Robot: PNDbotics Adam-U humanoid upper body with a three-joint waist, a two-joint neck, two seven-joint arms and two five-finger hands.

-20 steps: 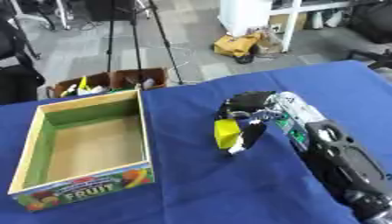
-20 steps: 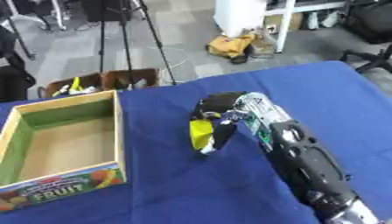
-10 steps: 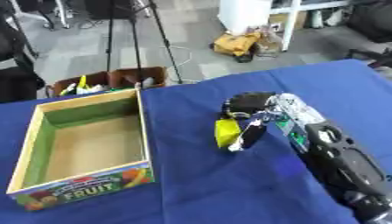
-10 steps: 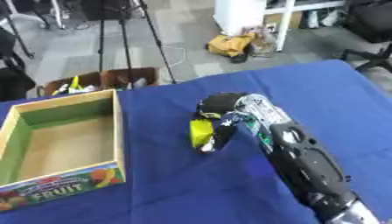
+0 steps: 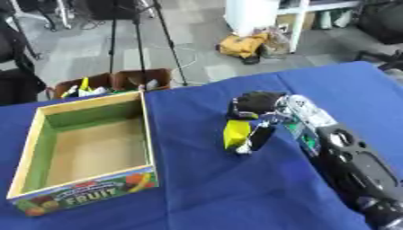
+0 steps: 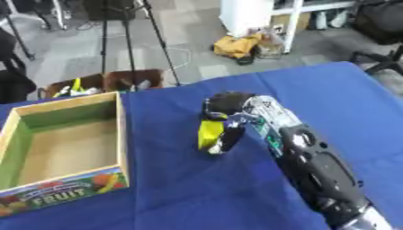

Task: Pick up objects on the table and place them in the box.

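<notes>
my right arm (image 5: 346,161) runs in from the lower right of the frame, slanting up toward the middle of the blue table (image 5: 197,193). my right hand (image 5: 256,104) sits at the centre, palm turned down and left, with its fingers (image 6: 228,137) curled down around a yellow object (image 5: 235,134). the yellow object hangs upright in that grasp at mid-frame; it looks to be just above the cloth, though i cannot tell for certain whether its lower end touches. the thumb shows at the object's lower right. the box (image 5: 145,126), wooden with green inner walls and a "fruit" label on its front, stands at the left of the frame, well apart from the object, its floor bare.
</notes>
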